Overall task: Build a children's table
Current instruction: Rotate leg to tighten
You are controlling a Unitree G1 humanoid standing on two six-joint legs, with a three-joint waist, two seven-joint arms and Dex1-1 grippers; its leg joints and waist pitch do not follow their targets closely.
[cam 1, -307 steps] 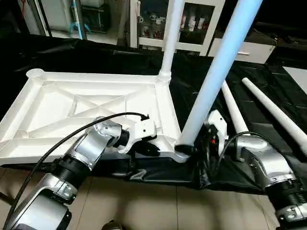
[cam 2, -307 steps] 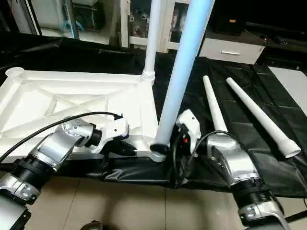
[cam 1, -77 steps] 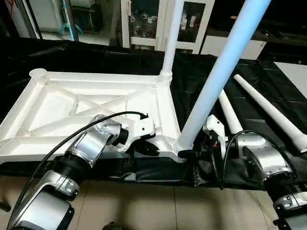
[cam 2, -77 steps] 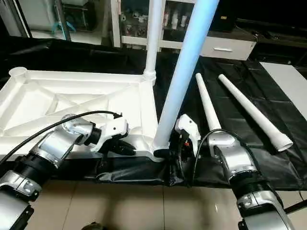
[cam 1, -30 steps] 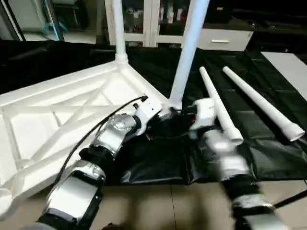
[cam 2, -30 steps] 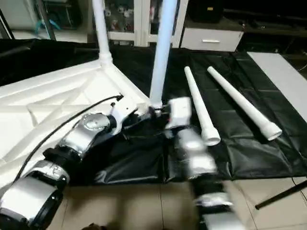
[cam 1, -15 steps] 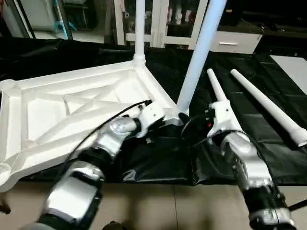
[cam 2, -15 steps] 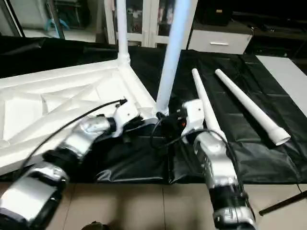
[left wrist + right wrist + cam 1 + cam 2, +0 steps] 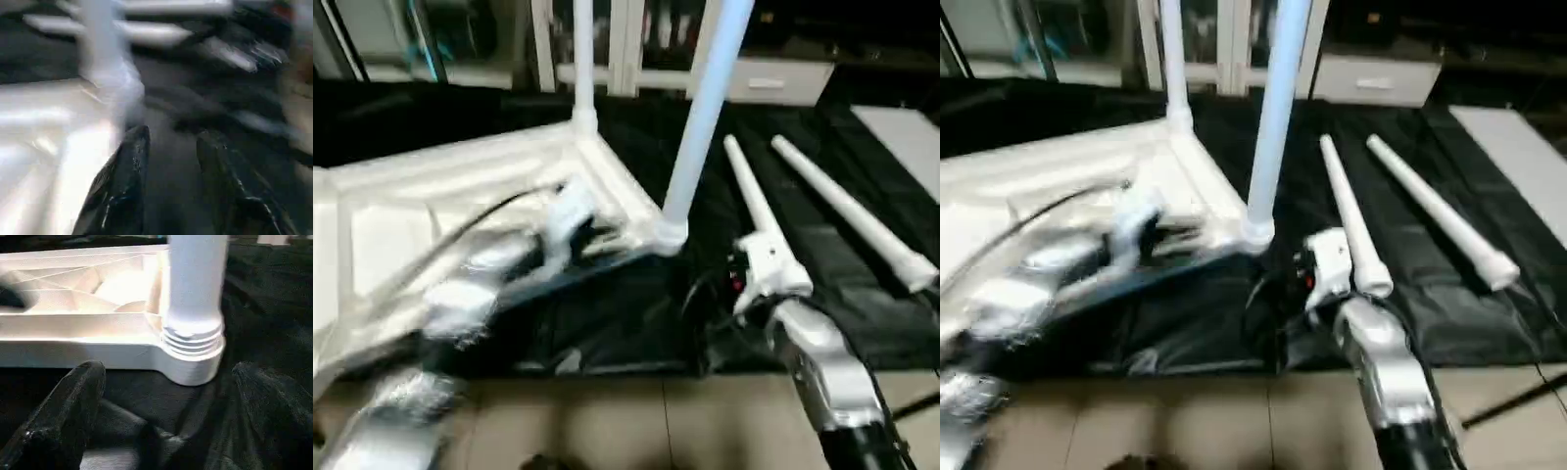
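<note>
The white plastic rectangular table top with the X-ribbed underside [image 9: 460, 186] lies upside down on the black sheet [image 9: 822, 264], with two long white tube legs [image 9: 700, 117] standing in the corner sockets [image 9: 193, 362] of its right end and two loose white tube legs [image 9: 842, 211] lying to its right. The right tool [image 9: 161, 396] is spread and empty just short of the near socket, whose threads show above the rim; judging by that, the leg may not be fully seated and could lean or work loose if bumped. The left tool [image 9: 168, 181], also spread and holding nothing, is beside the table top's edge, so a careless sweep could shove the piece.
</note>
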